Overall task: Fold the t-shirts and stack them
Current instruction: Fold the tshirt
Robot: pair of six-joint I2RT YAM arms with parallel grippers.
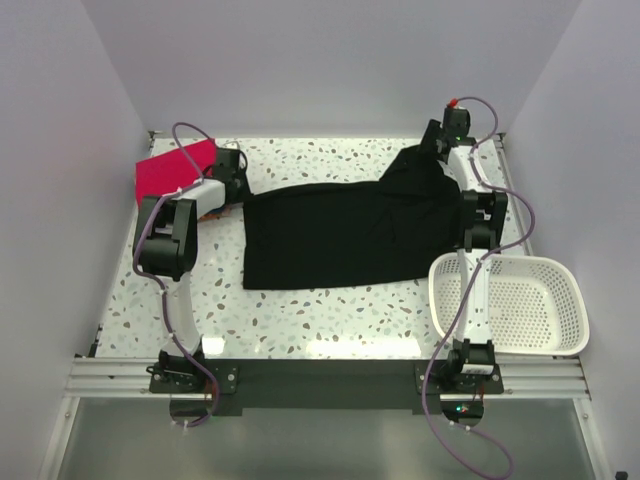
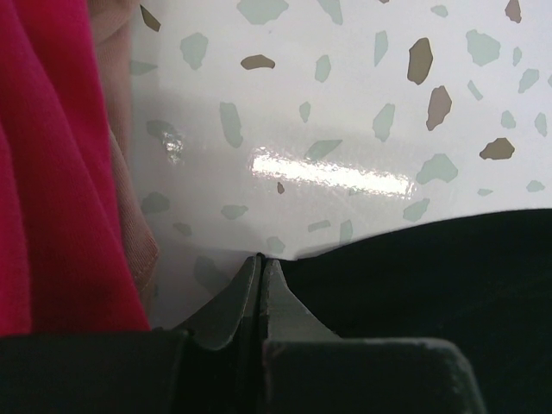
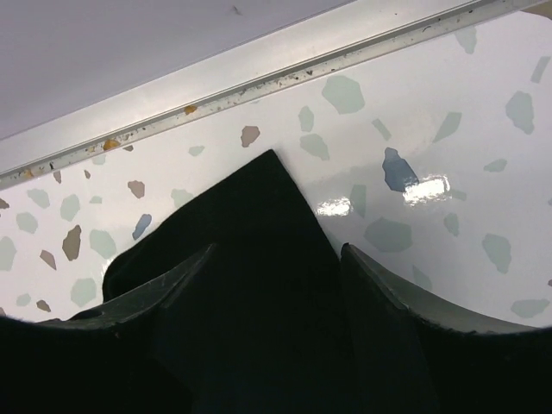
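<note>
Some t-shirts folded, the black one not yet.
Top view: the folded t-shirts, red on top, sit far left on the desk (image 1: pixel 330 310); the black t-shirt (image 1: pixel 330 235) lies spread out, with both arms stretched to its ends. Left wrist: the left gripper (image 2: pixel 261 274) is pinched together at the black edge; whether it has caught cloth I cannot tell. Right wrist: the right gripper (image 3: pixel 276 254) stands apart, straddling a corner.
</note>
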